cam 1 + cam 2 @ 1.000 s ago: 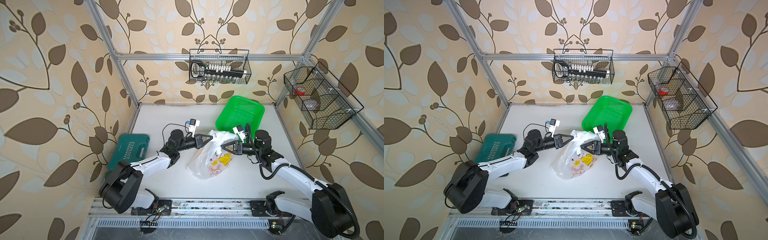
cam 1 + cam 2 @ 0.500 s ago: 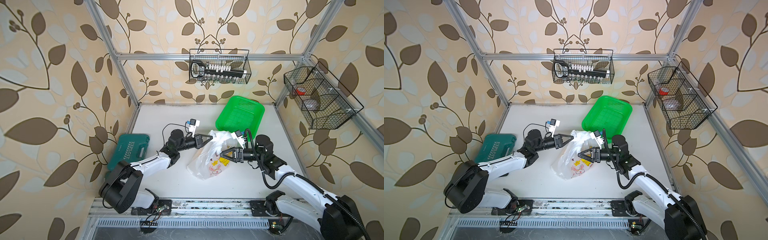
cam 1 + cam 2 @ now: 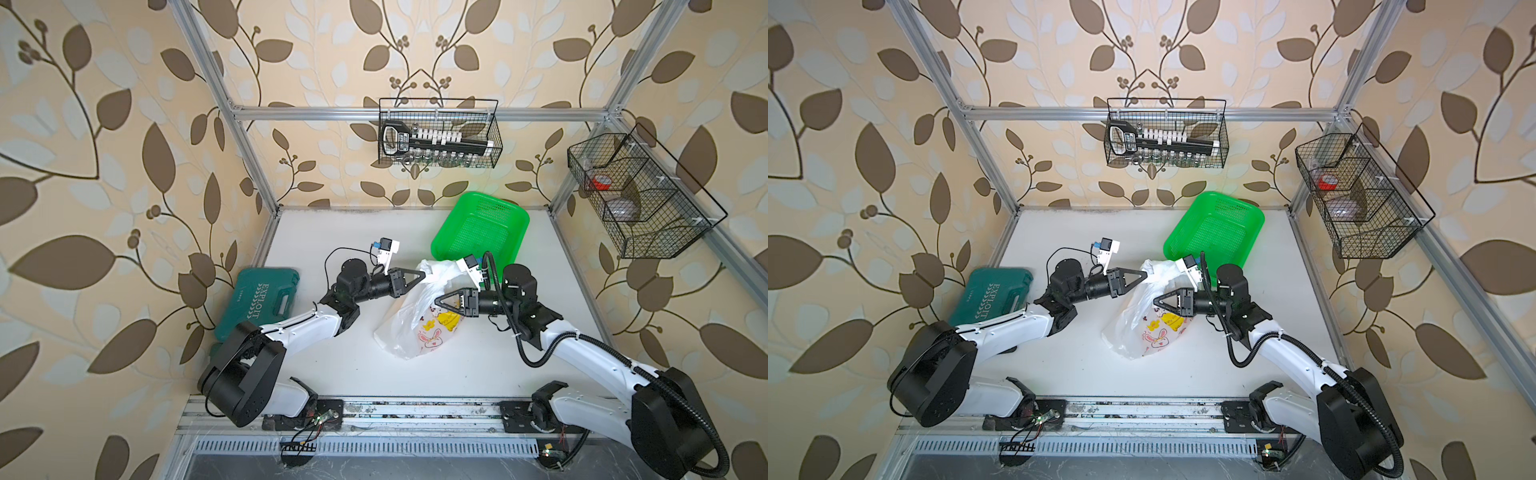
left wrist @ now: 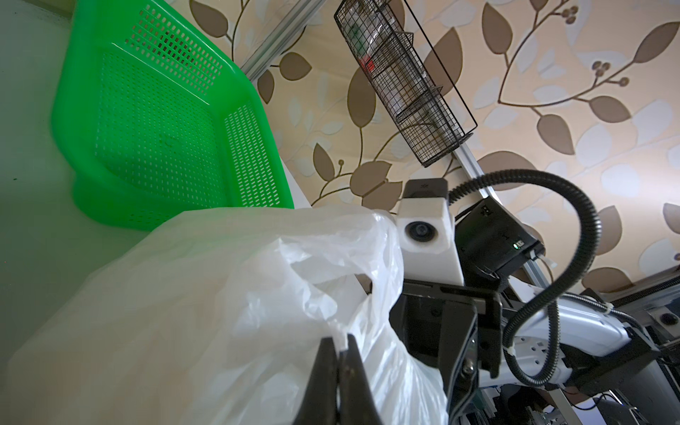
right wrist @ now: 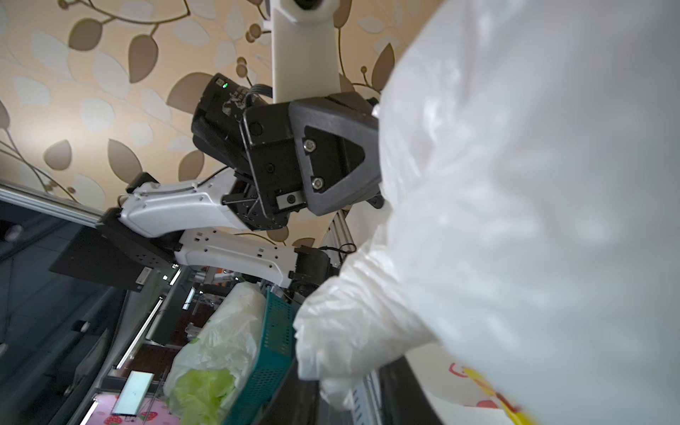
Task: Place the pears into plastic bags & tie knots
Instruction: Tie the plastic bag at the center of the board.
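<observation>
A thin white plastic bag (image 3: 409,332) (image 3: 1133,328) with a yellow-red cartoon print lies bulging mid-table. The pears are hidden, and no knots are in view. My left gripper (image 3: 423,274) (image 3: 1144,274) is shut on a twisted strip of the bag's top edge; its jaws (image 4: 340,342) pinch the film (image 4: 257,294) between their tips. My right gripper (image 3: 437,300) (image 3: 1156,300) points left into the bag's upper side and is closing on a bunch of its plastic. In the right wrist view the bag (image 5: 515,184) fills most of the frame and covers the fingertips.
A green perforated basket (image 3: 478,232) (image 4: 154,121) stands behind the bag, right of centre. A teal tool case (image 3: 257,303) lies at the table's left edge. Wire baskets hang on the back wall (image 3: 438,133) and the right wall (image 3: 640,195).
My right gripper came forward and left along the bag, and is now closing from open onto the plastic. The left gripper has kept its hold and place.
</observation>
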`<act>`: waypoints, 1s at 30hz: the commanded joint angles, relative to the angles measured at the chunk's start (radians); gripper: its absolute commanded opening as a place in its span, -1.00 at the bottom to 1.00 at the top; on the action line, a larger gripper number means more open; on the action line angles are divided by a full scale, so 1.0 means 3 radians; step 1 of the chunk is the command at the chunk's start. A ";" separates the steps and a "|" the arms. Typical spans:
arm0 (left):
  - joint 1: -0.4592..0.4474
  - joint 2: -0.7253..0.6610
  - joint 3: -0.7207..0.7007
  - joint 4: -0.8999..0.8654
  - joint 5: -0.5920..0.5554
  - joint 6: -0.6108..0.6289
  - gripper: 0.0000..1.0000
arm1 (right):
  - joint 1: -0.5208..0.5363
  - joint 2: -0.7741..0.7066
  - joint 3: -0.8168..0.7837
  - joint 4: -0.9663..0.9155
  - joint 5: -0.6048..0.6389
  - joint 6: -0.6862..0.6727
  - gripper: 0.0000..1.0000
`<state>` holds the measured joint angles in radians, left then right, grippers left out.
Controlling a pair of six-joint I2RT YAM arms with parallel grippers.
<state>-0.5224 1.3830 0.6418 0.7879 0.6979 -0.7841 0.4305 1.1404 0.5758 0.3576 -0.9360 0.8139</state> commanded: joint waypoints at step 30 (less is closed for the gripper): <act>0.0864 -0.0575 0.0810 -0.1060 -0.0840 0.0469 -1.00 | -0.0290 0.0247 0.0595 -0.0864 0.0428 -0.0530 -1.00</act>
<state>-0.3008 1.2282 0.8040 0.4473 0.4992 -0.6884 0.3447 1.2011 0.6945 0.1097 -0.8112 0.6758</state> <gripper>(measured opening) 0.046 0.047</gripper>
